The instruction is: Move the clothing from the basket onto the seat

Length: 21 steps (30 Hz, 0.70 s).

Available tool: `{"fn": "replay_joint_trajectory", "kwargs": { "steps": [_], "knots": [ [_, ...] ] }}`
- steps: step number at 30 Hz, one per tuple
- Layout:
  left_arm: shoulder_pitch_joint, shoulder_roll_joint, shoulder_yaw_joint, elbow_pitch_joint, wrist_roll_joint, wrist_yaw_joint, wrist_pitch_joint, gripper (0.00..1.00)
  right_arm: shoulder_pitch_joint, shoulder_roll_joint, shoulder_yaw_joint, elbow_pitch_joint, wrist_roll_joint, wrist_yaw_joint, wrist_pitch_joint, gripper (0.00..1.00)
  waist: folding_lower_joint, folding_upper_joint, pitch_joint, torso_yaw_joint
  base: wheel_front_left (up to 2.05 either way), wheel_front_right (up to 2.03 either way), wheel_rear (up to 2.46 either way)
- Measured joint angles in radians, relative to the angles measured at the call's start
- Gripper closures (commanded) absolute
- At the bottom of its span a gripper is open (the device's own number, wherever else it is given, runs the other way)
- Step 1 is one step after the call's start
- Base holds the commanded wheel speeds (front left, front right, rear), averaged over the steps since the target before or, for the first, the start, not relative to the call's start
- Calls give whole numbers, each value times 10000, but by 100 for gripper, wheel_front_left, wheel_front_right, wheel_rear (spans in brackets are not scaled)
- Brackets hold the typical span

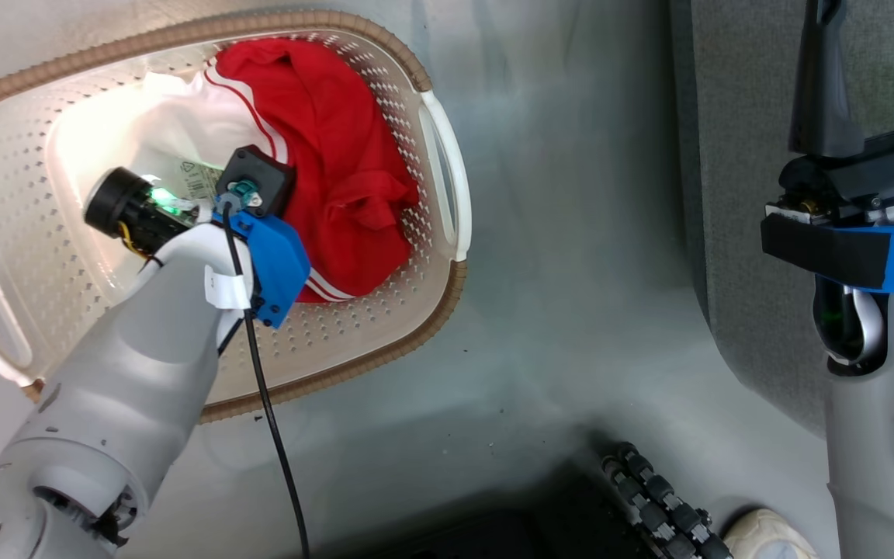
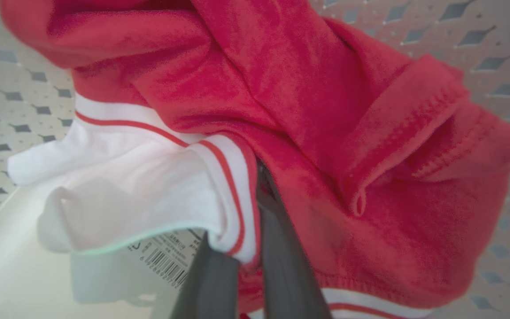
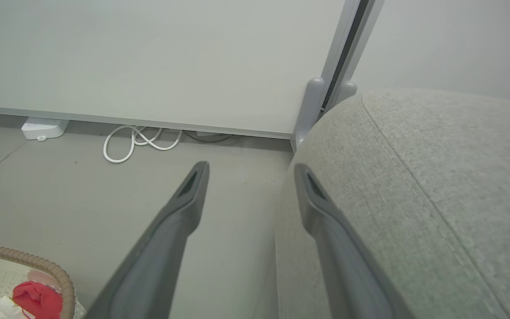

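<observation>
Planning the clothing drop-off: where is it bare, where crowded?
Free: the top of the seat, beside the right gripper; the floor between basket and seat. Crowded: the basket's seat-side half, clothing bunched around the left gripper.

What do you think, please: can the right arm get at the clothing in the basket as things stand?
Probably not from here: the right gripper hangs open beside the seat, off to the side of the basket, and the left arm reaches in over the clothing.
</observation>
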Motion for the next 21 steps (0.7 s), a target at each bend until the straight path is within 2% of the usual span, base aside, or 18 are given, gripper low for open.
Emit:
{"fn": "replay_joint_trajectory", "kwargs": {
  "steps": [8, 16, 21],
  "knots": [
    [192, -288, -339, -499, -913, 0, -334, 100, 78, -117, -155, 190, -61, 0, 0, 0, 0, 0, -558, 330, 0, 0, 0],
    [709, -570, -688, -1156, -1557, 0, -677, 100, 388, -272, -272, 470, -100, 0, 0, 0, 0, 1, -1638, 780, 0, 0, 0],
    [1060, -596, -128, -2173, -1595, 0, -706, 100, 779, -403, -364, 683, -105, 0, 0, 0, -1, 0, -2575, 1098, 0, 0, 0]
  ]
}}
